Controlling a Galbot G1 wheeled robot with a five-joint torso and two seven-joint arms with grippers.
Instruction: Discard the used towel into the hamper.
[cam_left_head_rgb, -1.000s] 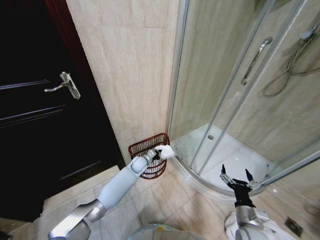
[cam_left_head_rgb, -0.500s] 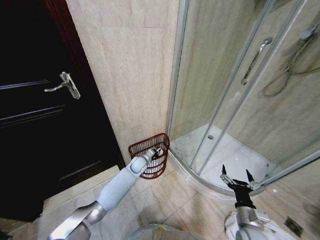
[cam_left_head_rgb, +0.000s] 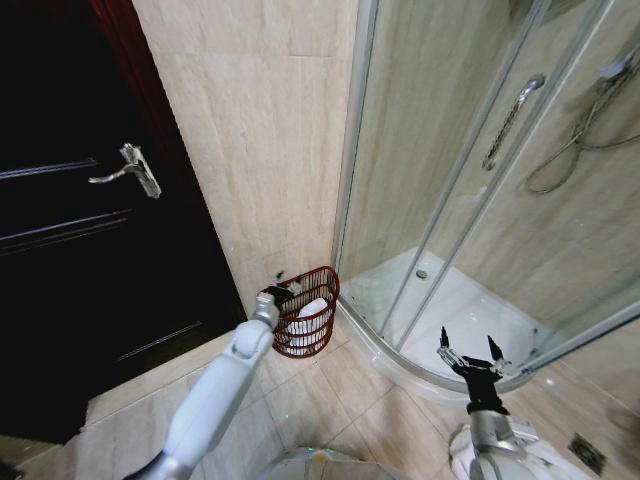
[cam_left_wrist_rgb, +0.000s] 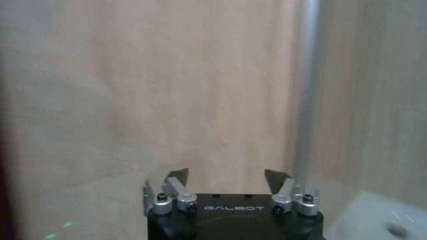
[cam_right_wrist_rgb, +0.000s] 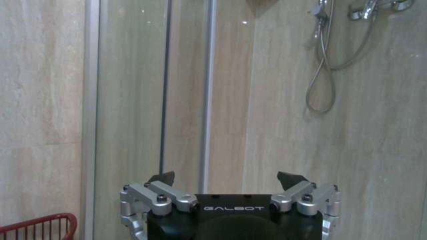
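The hamper (cam_left_head_rgb: 320, 338) is a small round reddish-brown slatted basket on the floor, against the wall beside the shower. The white towel (cam_left_head_rgb: 310, 311) lies crumpled inside it. My left gripper (cam_left_head_rgb: 278, 293) hovers at the hamper's left rim, open and holding nothing. In the left wrist view, the left gripper (cam_left_wrist_rgb: 227, 175) faces the beige wall with its fingers spread. My right gripper (cam_left_head_rgb: 468, 357) stands open low on the right, in front of the shower tray, and the right wrist view has this gripper (cam_right_wrist_rgb: 227, 177) pointing at the shower glass. A bit of the hamper (cam_right_wrist_rgb: 40, 223) rim shows there too.
A dark door (cam_left_head_rgb: 70, 230) with a metal handle (cam_left_head_rgb: 128, 170) stands to the left. The curved glass shower enclosure (cam_left_head_rgb: 470, 180) and its raised white tray (cam_left_head_rgb: 460, 315) fill the right. Beige floor tiles (cam_left_head_rgb: 330, 400) lie in front of the hamper.
A second ago my left gripper held the white towel over the hamper. The towel now lies inside, and the gripper has opened and drawn back to the left rim. The right arm barely moved.
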